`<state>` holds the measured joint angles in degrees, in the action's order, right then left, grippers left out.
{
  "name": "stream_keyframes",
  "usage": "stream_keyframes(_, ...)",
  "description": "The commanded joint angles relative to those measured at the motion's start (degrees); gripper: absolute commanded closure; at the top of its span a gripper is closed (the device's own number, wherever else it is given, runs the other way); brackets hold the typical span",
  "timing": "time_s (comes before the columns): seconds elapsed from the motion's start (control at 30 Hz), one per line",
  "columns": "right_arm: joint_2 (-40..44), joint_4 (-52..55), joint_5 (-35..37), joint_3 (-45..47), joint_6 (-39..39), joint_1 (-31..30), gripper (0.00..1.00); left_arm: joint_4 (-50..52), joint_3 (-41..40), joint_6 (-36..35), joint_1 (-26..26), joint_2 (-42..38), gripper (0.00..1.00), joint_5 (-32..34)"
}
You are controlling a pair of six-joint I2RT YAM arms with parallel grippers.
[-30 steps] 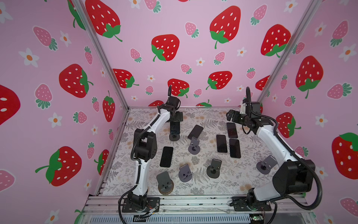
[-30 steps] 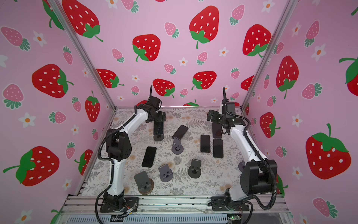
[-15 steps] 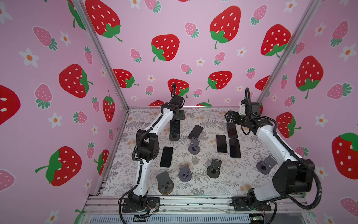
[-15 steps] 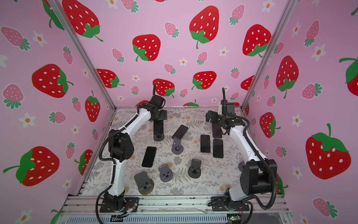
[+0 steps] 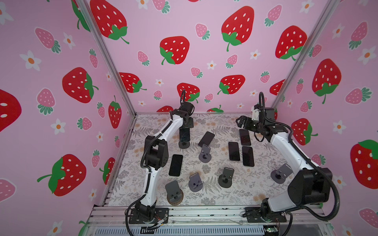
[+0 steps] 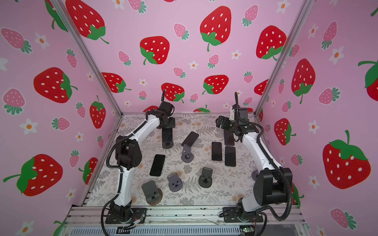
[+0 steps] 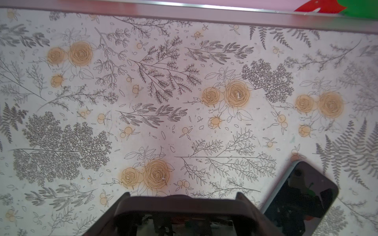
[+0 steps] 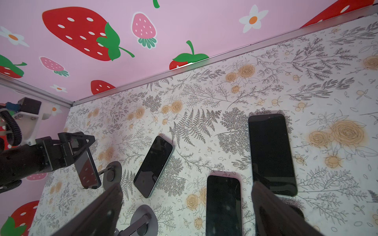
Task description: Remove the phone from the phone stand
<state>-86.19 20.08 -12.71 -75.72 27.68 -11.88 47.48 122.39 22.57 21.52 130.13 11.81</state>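
A: Where is the phone to be found, reckoned from the left gripper (image 5: 186, 127)?

B: Straight beneath it. The phone (image 5: 184, 135) is propped nearly upright on its phone stand (image 5: 183, 144), with its long axis running up and down and its upper end between the jaws. In the left wrist view no gap is seen between the fingers (image 7: 104, 220) and the dark edge spanning them. The left gripper is therefore judged closing on the phone across its width.

A: And the right gripper (image 5: 241, 121)?

B: It is held wide open and empty, well apart from that phone, above a flat phone (image 5: 244, 137). The left arm is plainly the nearer one.

A: What is the coming move turned on?

B: The foot of the phone is seated in the phone stand, below the left gripper. A lift along the long axis, away from the stand, is probably called for before anything sideways.

A: What is counted?

B: Six phones are counted. One is on a stand: the one between the left gripper's jaws. Five lie flat on the surface (image 5: 216, 124). Six stands are counted, one of them occupied. The five bare stands (image 5: 195, 181) are set well toward the arm bases from the left gripper.
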Motion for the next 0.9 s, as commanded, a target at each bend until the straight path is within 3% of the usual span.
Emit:
stream_keyframes(0.0,0.76,-2.23,-0.78,0.4,1.14,0.15,0.0,0.73,-0.54,1.24,0.0,0.71,0.21,-0.3)
stream_keyframes(0.4,0.23,-1.35,-0.14,-0.56,0.64,0.11,0.0,1.7,0.2,-0.6,0.07,-1.65,0.33,-0.04)
stream_keyframes(0.63,1.3,3.08,-0.99,-4.31,-0.69,0.1,0.0,4.2,0.47,-1.25,0.1,-6.12,0.35,-1.35)
stream_keyframes(0.87,3.44,0.64,0.69,-3.28,0.84,0.24,0.0,4.64,0.95,-1.01,0.09,-9.86,0.39,-2.77)
